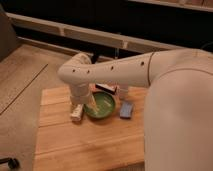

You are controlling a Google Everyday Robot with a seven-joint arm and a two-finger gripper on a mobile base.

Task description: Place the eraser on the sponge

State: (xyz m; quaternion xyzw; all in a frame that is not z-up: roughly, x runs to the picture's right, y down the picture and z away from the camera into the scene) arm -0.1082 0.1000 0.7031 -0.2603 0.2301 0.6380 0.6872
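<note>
The sponge is a small light-blue pad lying flat on the wooden table, just right of the green bowl. A small dark block with white and red, the eraser, lies just behind the bowl, partly hidden by my arm. My white arm reaches in from the right and bends down at the elbow. The gripper hangs over the left part of the bowl, a bowl's width left of the sponge and in front of the eraser.
A whitish bar-shaped box lies at the bowl's left, beside my wrist. A pale upright object stands behind the sponge. The table's left edge drops to a tiled floor. A dark shelf unit runs behind the table.
</note>
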